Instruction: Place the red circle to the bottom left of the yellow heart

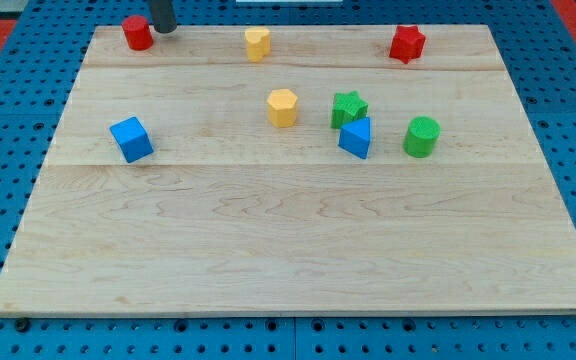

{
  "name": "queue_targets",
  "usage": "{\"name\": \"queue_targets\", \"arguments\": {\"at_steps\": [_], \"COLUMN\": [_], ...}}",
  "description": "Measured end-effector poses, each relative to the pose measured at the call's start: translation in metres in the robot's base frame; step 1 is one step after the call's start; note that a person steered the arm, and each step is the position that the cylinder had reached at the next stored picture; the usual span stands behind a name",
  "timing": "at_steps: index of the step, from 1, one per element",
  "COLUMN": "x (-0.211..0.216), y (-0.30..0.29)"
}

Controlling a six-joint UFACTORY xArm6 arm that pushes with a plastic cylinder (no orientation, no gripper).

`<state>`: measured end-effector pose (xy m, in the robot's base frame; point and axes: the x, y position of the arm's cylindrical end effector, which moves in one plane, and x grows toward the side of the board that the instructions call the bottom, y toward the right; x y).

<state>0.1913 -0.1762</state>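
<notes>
Tip: my tip (164, 29) is the lower end of a straight dark rod, resting on the board (288, 250) near its top left corner.
Claw state: the rod carries no claw or jaws; it has hold of nothing.
Contact: my tip sits just beside the red circle (137, 33), at its 3 o'clock; whether the two actually touch, I cannot tell.
Red circle: top left corner of the board, upright, at 9 o'clock from the yellow heart (257, 44).
Yellow heart: top edge of the board, left of centre, well apart from the red circle.
Yellow hexagon (282, 107): near 5 o'clock of the yellow heart, mid-board.
Green star (348, 107): 3 o'clock of the yellow hexagon, touching or just beside the blue block (356, 137) at its 5 o'clock.
Green cylinder (421, 136): 3 o'clock of that blue block, apart from it.
Red star (406, 43): top right area of the board.
Blue cube (131, 139): left side, alone, at 6 o'clock from the red circle.
</notes>
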Motion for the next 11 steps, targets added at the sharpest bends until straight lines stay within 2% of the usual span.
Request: {"name": "queue_targets", "arguments": {"at_steps": [1,2,3,4,5,6,7,8,9,10,11], "x": [0.027,0.106,0.119,0.108,0.028,0.000,0.010,0.063,0.067,0.035,0.029], "y": [-0.019,-0.001,-0.120,-0.128,-0.114,-0.103,-0.073,0.007,0.038,0.007,0.085]}}
